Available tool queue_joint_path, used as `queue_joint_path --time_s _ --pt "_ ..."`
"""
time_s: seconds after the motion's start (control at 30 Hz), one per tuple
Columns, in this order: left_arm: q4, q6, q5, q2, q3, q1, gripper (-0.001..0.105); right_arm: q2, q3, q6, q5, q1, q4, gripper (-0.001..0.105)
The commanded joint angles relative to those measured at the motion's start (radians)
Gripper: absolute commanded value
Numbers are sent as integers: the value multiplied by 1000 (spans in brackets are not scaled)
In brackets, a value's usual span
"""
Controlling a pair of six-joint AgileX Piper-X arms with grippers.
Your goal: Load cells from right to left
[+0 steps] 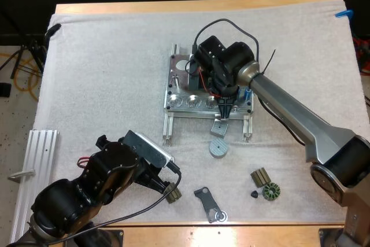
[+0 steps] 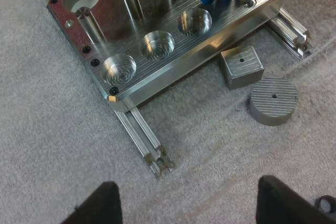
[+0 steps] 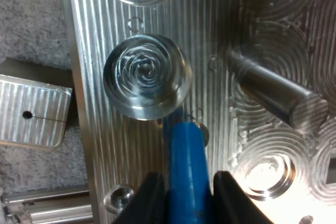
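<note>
The blue cylinder (image 3: 185,166) is clamped between the right gripper's (image 3: 185,190) fingers, its tip on the fixture (image 3: 210,35) just beside an empty pocket (image 3: 144,74) (three pockets lie bare). The left gripper (image 2: 191,205) hangs near-left over the mat (image 2: 52,156), fingers apart.

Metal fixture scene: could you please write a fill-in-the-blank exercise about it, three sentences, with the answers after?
1. The right gripper is shut on a ___ cylinder over the metal fixture.
2. The left gripper is ___, with nothing between its fingers.
3. In the left wrist view, the fixture's near row shows ___ empty round sockets.
Missing words: blue; open; three.
</note>
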Motion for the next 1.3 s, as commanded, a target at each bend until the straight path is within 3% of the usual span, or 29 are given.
queue_joint_path --time_s 0.0,1.27 --pt "-12 -1 -2 -5 -5 2 55 -5 -3 -12 3 -1 2 0" --pt "-12 6 -2 -5 -5 2 55 31 -2 60 41 -16 -46 0"
